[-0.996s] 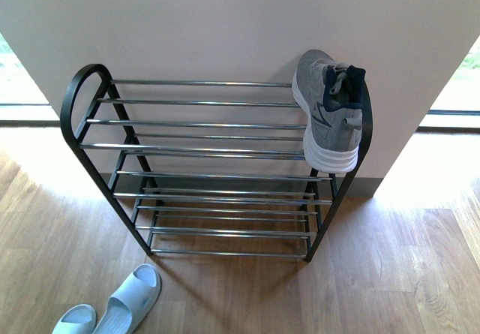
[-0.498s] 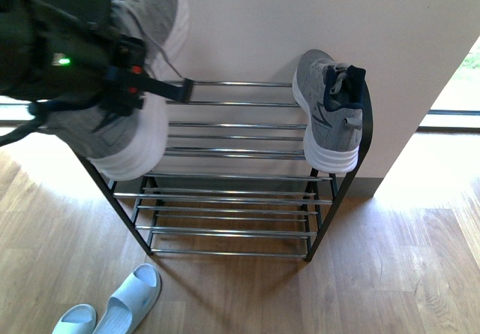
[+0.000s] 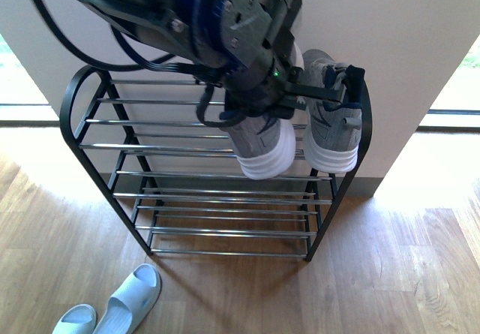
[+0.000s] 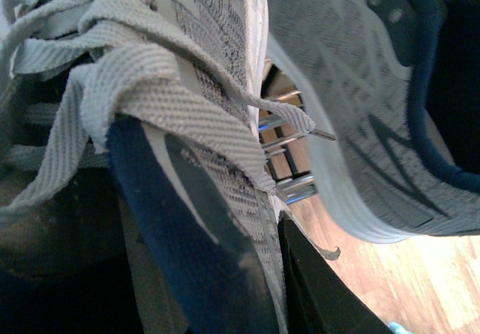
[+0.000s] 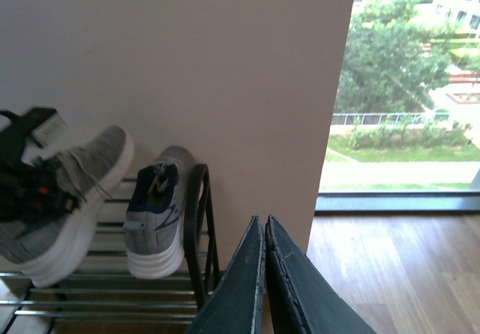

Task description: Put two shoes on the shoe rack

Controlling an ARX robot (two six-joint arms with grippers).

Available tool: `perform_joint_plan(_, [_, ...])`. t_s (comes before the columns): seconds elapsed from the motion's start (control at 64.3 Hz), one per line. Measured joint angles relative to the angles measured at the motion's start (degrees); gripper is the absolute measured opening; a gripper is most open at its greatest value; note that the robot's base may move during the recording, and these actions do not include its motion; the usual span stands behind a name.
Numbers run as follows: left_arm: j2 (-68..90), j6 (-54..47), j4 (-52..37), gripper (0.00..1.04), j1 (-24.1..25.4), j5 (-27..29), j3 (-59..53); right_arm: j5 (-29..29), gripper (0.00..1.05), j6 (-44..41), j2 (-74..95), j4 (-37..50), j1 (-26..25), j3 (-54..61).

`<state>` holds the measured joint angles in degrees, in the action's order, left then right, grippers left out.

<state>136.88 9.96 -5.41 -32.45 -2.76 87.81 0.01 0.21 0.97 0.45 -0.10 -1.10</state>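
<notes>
Narrowly apart: held sneaker, racked sneaker.

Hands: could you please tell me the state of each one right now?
Left hand: closed on a grey sneaker.
Right hand: closed, holding nothing.

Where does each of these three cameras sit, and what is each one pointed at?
Front view: on the robot's body, looking down at the shoe rack against the wall; the left gripper shows, carrying the held sneaker.
Left wrist view: on the left arm, close against that sneaker's laces, the racked sneaker alongside; a dark wedge, likely its finger, shows.
Right wrist view: on the right arm, beside the rack, facing wall and window; the shut right gripper shows.
Shared: all three see both sneakers.
</notes>
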Motion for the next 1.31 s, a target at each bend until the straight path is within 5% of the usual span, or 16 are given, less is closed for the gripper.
perform_joint_plan(0.218, [10.82,0.59,7.61,0.03,0.11,0.5,16.5,0.02,0.02,0.0,-0.61,-0.37,0.0,0.0])
perform_joint_plan(0.42, [10.08,-2.19,5.05,0.38,0.02,4.83,15.63,0.02,0.02,0.0,-0.63,-0.37,0.0,0.0])
perform_joint_plan(0.514, [2.58,-2.58,-1.53,0.61,-0.22,10.27,6.64,0.02,0.02,0.0,-0.63,-0.37,0.0,0.0])
perform_joint_plan(0.731, [-17.18,-2.1,-11.65,0.96,-0.35,18.36,-11.87,0.02,0.02,0.0,-0.66,-0.37,0.0,0.0])
perform_joint_plan(0.965, [-43.36,0.66,-16.85,0.95,1.16,29.24,-41.72,0.02,0.02,0.0,-0.66,-0.37,0.0,0.0])
perform_joint_plan(1.152, [-69.07,3.89,-8.07,0.95,4.31,37.83,-60.33,0.02,0.02,0.0,-0.66,-0.37,0.0,0.0])
perform_joint_plan(1.261, [-75.84,4.72,-6.84,0.95,4.83,38.32,-63.82,-0.02,0.12,-0.04,-0.66,-0.37,0.0,0.0])
perform_joint_plan(1.307, [-75.91,1.84,-16.83,0.88,6.14,32.74,-66.82,-0.07,0.2,-0.02,-0.66,-0.37,0.0,0.0])
